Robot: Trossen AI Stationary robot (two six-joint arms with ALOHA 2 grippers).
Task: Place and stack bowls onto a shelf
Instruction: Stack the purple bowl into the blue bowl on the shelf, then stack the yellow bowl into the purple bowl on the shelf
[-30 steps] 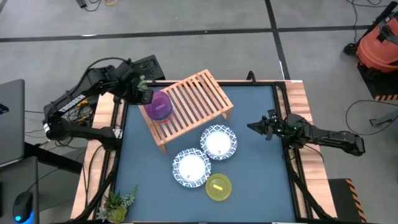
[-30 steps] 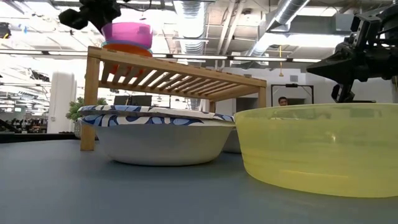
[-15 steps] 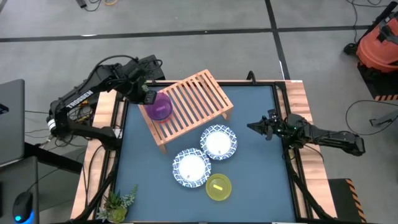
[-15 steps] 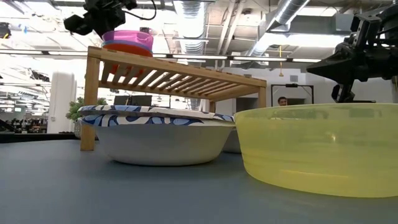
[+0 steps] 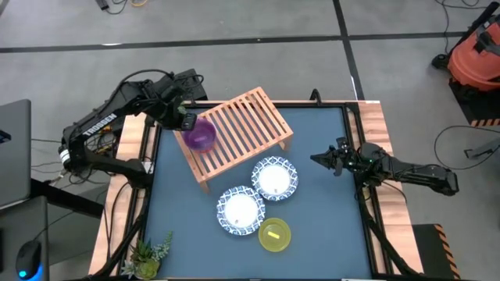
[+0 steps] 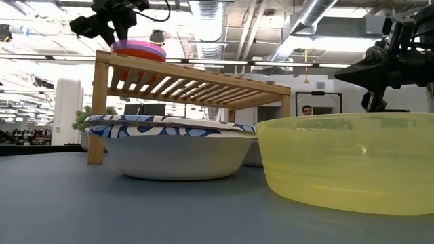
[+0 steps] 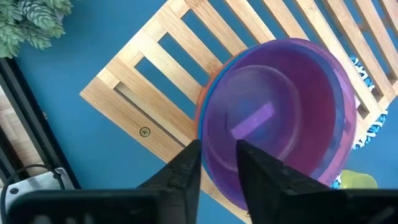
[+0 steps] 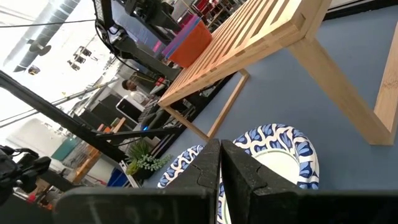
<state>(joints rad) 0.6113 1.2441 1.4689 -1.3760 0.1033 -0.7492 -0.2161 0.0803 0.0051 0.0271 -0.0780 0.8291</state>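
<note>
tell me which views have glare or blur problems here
Low view: bright ceiling lights backlight the scene, leaving both arms as dark silhouettes; the near yellow bowl looms large and soft. Right wrist view: sky-bright background washes out. High view: evenly lit, no glare.

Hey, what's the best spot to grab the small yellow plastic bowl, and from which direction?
Probably by its rim. The small yellow plastic bowl sits upright and open on the blue table, so a hand coming straight down can pinch the thin wall. Choose the edge away from the white bowl with blue patterned rim, which crowds one side.
</note>
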